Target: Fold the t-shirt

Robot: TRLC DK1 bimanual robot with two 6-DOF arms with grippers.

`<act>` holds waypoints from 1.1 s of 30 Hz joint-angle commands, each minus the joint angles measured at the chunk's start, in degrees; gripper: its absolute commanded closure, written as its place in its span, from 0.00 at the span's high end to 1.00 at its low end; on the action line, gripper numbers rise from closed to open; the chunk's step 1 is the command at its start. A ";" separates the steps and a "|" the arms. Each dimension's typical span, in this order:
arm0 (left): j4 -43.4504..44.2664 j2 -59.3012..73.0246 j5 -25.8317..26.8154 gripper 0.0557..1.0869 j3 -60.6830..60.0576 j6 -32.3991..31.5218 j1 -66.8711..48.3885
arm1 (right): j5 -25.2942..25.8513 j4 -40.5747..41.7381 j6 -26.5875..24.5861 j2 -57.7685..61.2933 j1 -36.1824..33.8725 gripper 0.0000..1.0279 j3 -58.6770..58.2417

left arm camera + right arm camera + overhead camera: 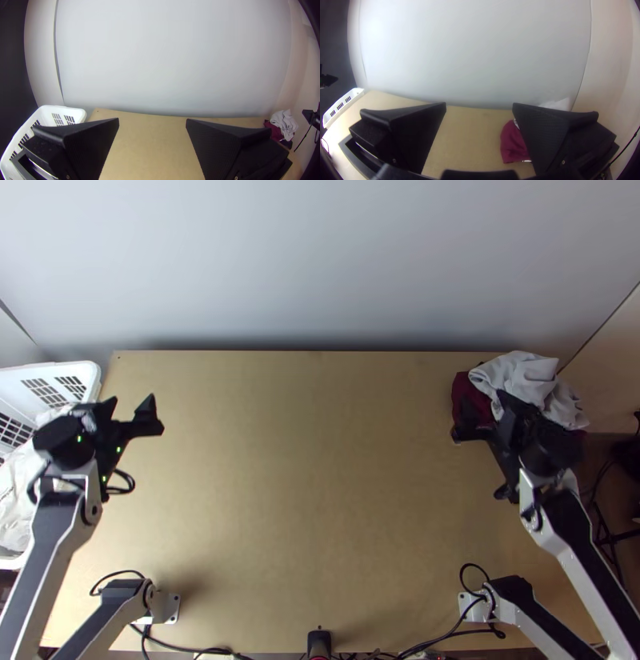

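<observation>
One grey cloth bunched against maroon cloth, upper right in the top view, at the wooden table's corner; t-shirt not identifiable. White basket far left, pale wall above. Left gripper left, right gripper right, both spread wide, empty. Left wrist view: both cloths lower right. Right wrist view: basket lower left.

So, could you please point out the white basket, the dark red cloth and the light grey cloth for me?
White basket (79,114): left wrist view, on its rim.
Dark red cloth (514,145): right wrist view, on the middle of its visible part.
Light grey cloth (516,374): top view, on its bunched upper part.
</observation>
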 commanded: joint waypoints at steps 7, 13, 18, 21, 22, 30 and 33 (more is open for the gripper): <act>-4.63 26.12 -0.07 0.95 21.63 -1.55 -2.85 | 1.42 -2.12 0.98 20.42 -0.76 0.92 12.87; -9.02 37.55 -0.16 0.95 31.91 -3.05 -3.20 | 2.04 -2.29 1.07 27.01 0.65 0.95 19.99; -9.73 40.36 -0.25 0.95 33.14 -2.61 -3.11 | 2.48 -3.52 0.98 31.23 2.05 0.95 24.38; -10.34 40.36 -0.25 0.95 32.97 -2.70 -2.06 | 2.48 -3.61 0.63 32.19 2.84 0.95 24.56; -10.78 40.10 -0.25 0.95 32.97 -2.70 -1.62 | 2.48 -3.61 0.63 32.19 3.02 0.95 24.47; -14.30 41.59 -0.25 0.95 34.64 0.03 7.61 | 5.64 -3.70 0.11 31.58 6.80 0.95 22.01; -14.56 42.73 -0.25 0.95 34.99 1.96 12.53 | 5.64 -3.70 0.19 30.26 8.20 0.95 19.55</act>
